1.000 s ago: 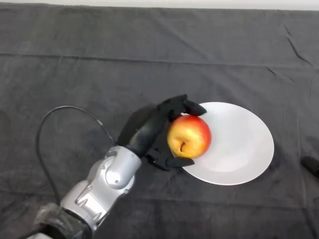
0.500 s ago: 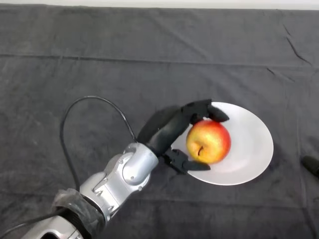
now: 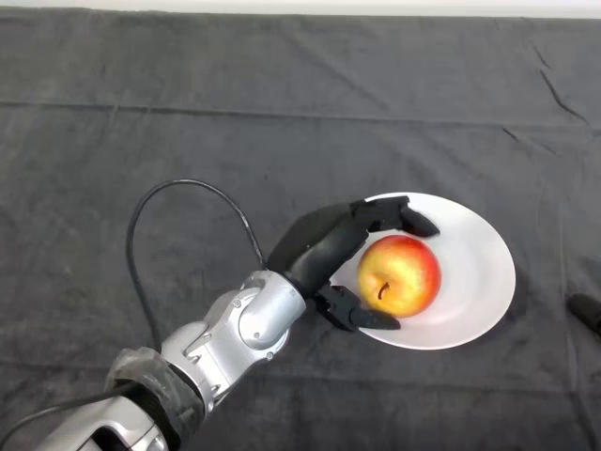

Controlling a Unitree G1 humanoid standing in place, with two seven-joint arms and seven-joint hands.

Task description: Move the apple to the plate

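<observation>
A red and yellow apple [image 3: 400, 275] is over the left half of the white plate [image 3: 479, 263], stem side facing me. My left hand [image 3: 331, 254] reaches in from the lower left and is curled round the apple: fingers [image 3: 402, 217] arch over its far side and the thumb [image 3: 362, 317] hooks under its near side. Whether the apple rests on the plate or hangs just above it cannot be told.
The plate lies right of centre on the dark cloth. A small dark object [image 3: 588, 312] pokes in at the right edge. Creases run across the cloth at the back.
My hand has carried the apple rightward, from the plate's left rim to well inside the plate. The grip on the apple is loosening.
</observation>
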